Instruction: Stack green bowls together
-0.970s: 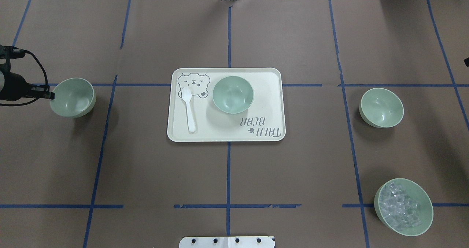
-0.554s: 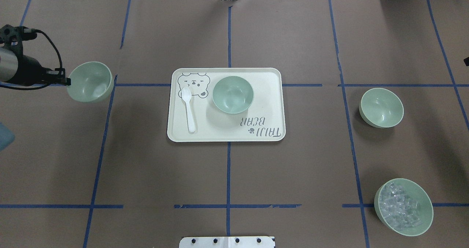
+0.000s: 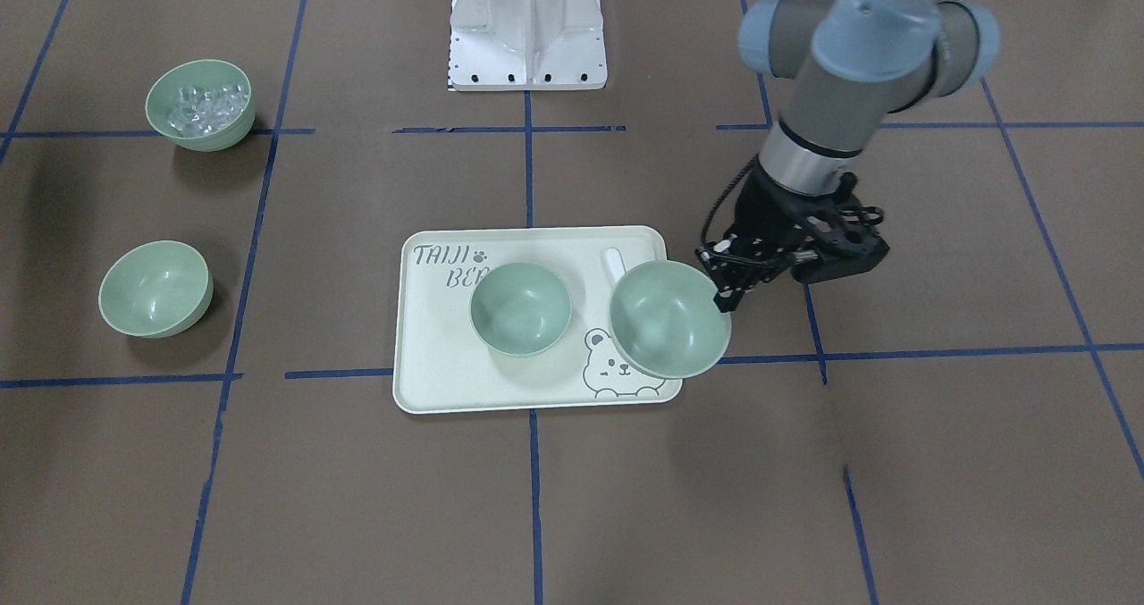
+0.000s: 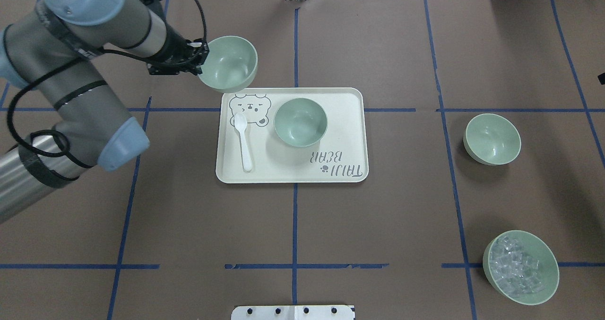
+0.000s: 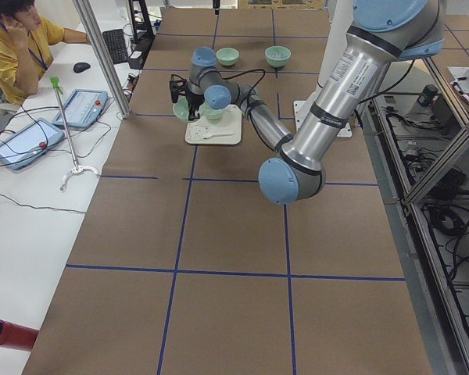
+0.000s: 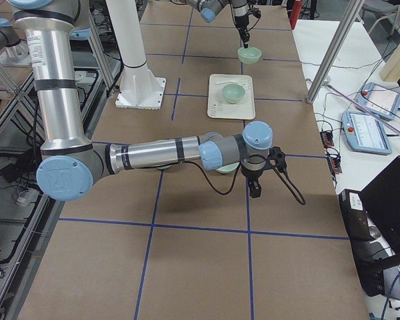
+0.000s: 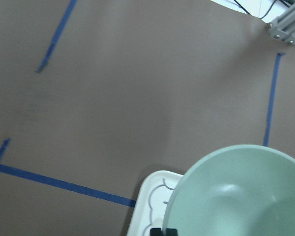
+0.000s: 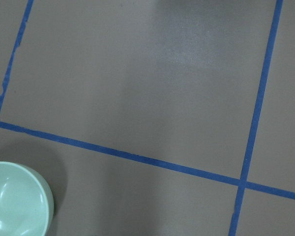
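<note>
My left gripper [image 4: 201, 60] is shut on the rim of a green bowl [image 4: 229, 64] and holds it in the air over the tray's bear corner, as the front view [image 3: 668, 319] shows. In the left wrist view the bowl [image 7: 241, 196] fills the lower right. A second green bowl [image 4: 300, 122] stands on the cream tray [image 4: 350, 135], to the right of the held one. A third green bowl [image 4: 492, 138] stands on the table at the right. My right gripper [image 6: 255, 189] shows only in the exterior right view; I cannot tell its state.
A white spoon [image 4: 244, 140] lies on the tray's left side. A green bowl with clear cubes [image 4: 520, 267] stands at the near right. The robot's base plate [image 4: 293, 312] is at the near middle edge. Blue tape lines cross the brown table.
My left arm has lifted the bowl from the far left of the table and carried it right, up to the tray's far-left corner. The other bowls have not moved.
</note>
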